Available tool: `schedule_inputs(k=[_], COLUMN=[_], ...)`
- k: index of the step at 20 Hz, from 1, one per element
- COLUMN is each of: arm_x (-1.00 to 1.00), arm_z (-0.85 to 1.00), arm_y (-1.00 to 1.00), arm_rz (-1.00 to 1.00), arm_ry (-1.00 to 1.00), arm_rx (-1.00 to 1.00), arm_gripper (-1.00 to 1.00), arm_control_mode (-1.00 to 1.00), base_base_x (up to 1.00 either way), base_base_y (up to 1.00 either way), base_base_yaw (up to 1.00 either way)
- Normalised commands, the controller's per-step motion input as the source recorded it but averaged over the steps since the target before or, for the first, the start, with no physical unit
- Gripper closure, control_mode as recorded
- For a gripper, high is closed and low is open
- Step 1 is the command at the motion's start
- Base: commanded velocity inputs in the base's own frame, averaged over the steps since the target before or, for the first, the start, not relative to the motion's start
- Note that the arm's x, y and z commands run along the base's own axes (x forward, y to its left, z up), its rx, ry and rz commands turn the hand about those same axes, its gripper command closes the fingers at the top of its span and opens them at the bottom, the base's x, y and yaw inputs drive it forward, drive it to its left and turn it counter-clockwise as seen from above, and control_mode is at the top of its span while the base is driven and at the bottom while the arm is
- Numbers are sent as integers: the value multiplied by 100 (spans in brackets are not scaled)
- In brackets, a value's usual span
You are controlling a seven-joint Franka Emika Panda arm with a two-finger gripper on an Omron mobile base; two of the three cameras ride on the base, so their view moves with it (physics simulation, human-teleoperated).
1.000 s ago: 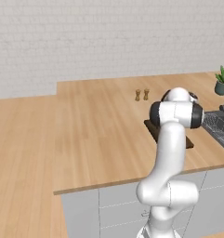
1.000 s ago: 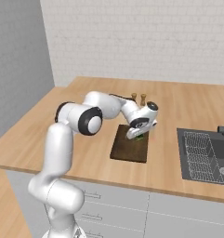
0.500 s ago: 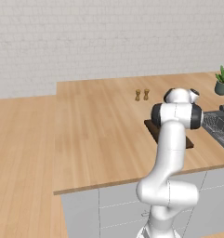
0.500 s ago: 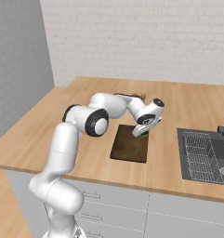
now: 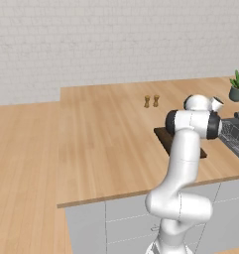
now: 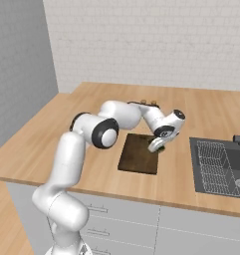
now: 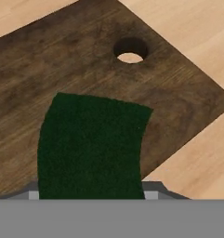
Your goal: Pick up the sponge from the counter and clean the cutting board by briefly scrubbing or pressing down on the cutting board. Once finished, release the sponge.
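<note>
- Two small brown shakers (image 5: 151, 101) are standing side by side on the counter (image 5: 101, 134), well back from its front edge and behind the cutting board (image 6: 139, 153).
- The white arm is reaching across in front of the board in the left base view, hiding most of it there.
- The board is lying flat on the counter, not far from the front edge, with the sink (image 6: 218, 167) to its right.
- A dish rack (image 6: 214, 164) is sitting in the sink basin; what lies in it is too small to tell.
- A potted plant (image 5: 238, 85) is standing at the counter's far right.
- The gripper (image 6: 158, 146) is hanging at the board's right edge, its jaws clamping the sponge (image 7: 91, 146) between them, held well apart by its width.
- In the hand view the dark green sponge is covering part of the board near its round hole (image 7: 130, 49); whether it is pressing on the wood cannot be told.
</note>
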Motion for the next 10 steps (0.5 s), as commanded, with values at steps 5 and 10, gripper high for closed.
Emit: schedule_inputs(k=[5,10], arm_x=[-100,-100], arm_z=[-13,-12], arm_y=[-2,0], arm_rz=[17,21], arm_ry=[-7,-9], arm_rx=[0,0], arm_gripper=[100,100], arm_control_mode=[-100,-100], base_base_x=[0,0], base_base_y=[0,0], base_base_yaw=[0,0])
